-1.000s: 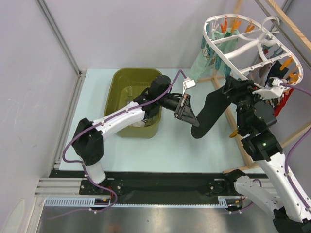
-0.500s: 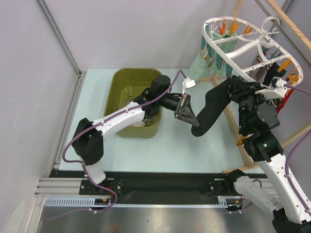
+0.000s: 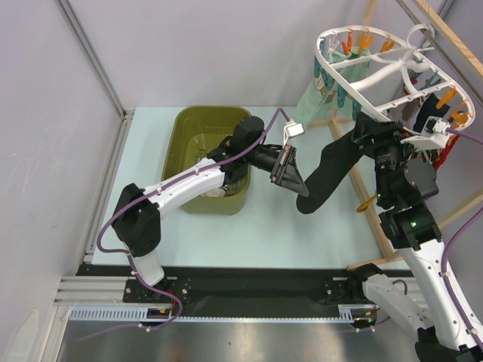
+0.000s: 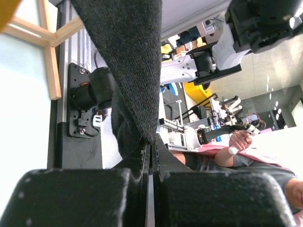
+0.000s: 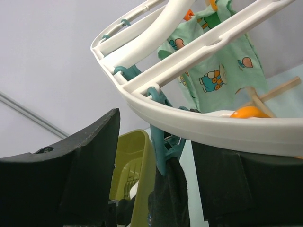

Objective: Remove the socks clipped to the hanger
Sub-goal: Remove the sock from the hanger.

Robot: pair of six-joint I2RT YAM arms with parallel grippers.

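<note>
Beneath the hanger [image 5: 199, 124], seemed midway through unclipping the black sock [image 3: 328, 170]: clamped its lower end in the shut left gripper [image 3: 296, 185] beside the tub [image 3: 185, 143], straddled its teal peg [image 5: 160, 142] with the right gripper [image 5: 156, 175], jaws apart. Called next for squeezing that peg; crowded by the mint cloth [image 5: 213, 80] behind.

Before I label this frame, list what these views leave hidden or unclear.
Top view: the right arm covers where the black sock meets its teal peg.
Right wrist view: the hanger rim hides one fingertip of the right gripper, so contact with the peg is unclear.
Top view: the left arm crosses the tub; its contents are mostly hidden.
Top view: socks at the hanger's right end bunch behind rim and cable; too small to count.
</note>
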